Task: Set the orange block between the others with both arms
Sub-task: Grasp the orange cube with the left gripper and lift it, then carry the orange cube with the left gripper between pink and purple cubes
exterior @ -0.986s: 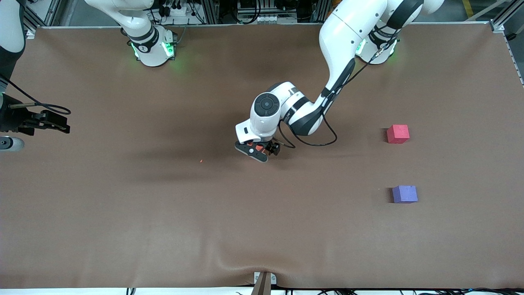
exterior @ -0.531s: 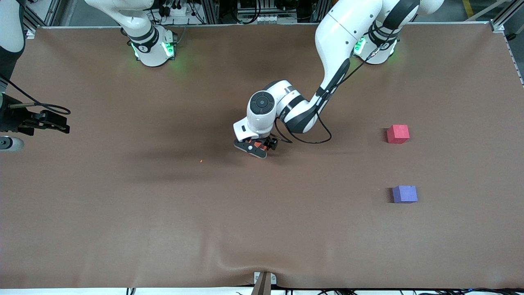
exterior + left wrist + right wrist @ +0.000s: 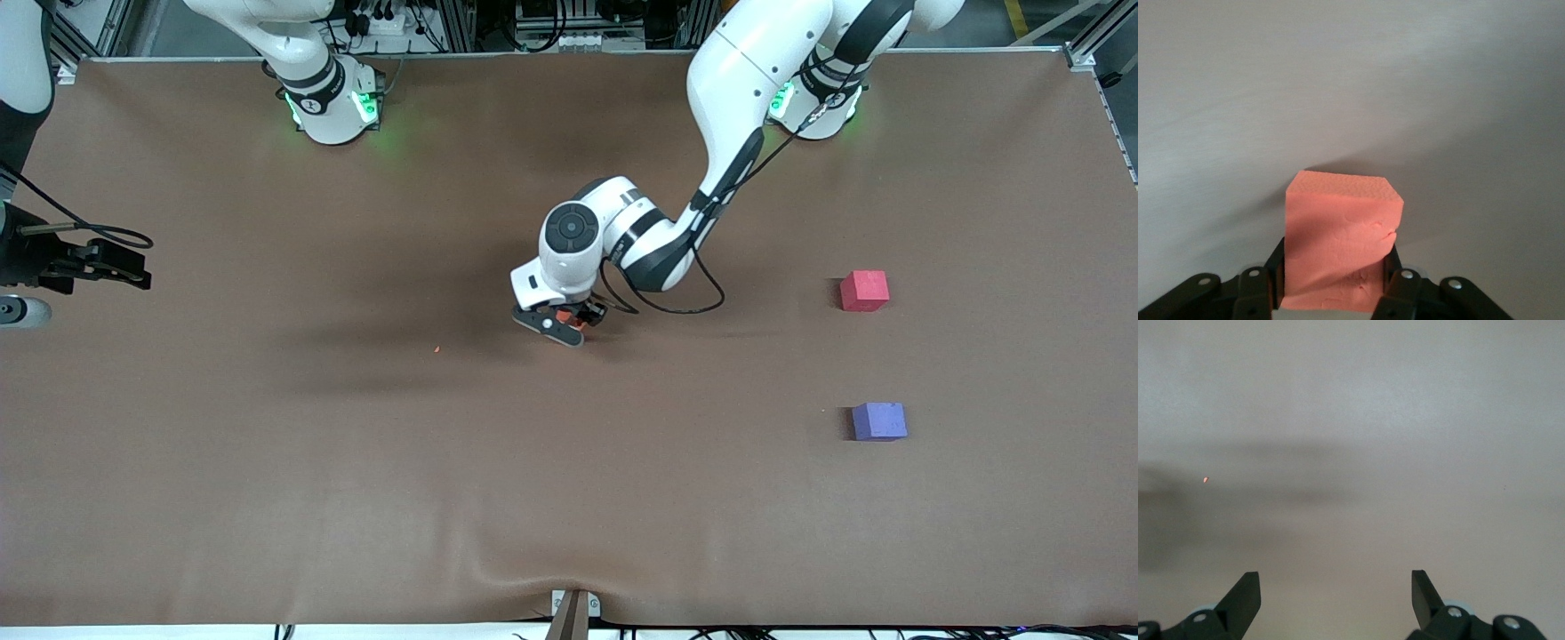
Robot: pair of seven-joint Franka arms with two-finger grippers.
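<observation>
The orange block (image 3: pixel 1341 220) stands on the brown mat near the table's middle, between the black fingers (image 3: pixel 1397 270) of my left gripper (image 3: pixel 1338 273), which is closing on it. From the front, only a sliver of the orange block (image 3: pixel 562 314) shows under the left gripper (image 3: pixel 563 322). The others lie toward the left arm's end: the pinkish-red cube (image 3: pixel 864 291) and, nearer the front camera, the purple-blue cube (image 3: pixel 879 421), with bare mat between them. My right gripper (image 3: pixel 1336 587) is open over bare mat at the right arm's end (image 3: pixel 107 265), where that arm waits.
A tiny orange crumb (image 3: pixel 436 349) lies on the mat (image 3: pixel 356 462) between the two grippers. The mat has a wrinkle by a clamp (image 3: pixel 573 609) at the front edge. The arms' green-lit bases (image 3: pixel 331 107) stand along the back edge.
The left gripper's fingers are closing from wide open onto the orange block, and its wrist shifted slightly. The right arm and the two other cubes have not moved.
</observation>
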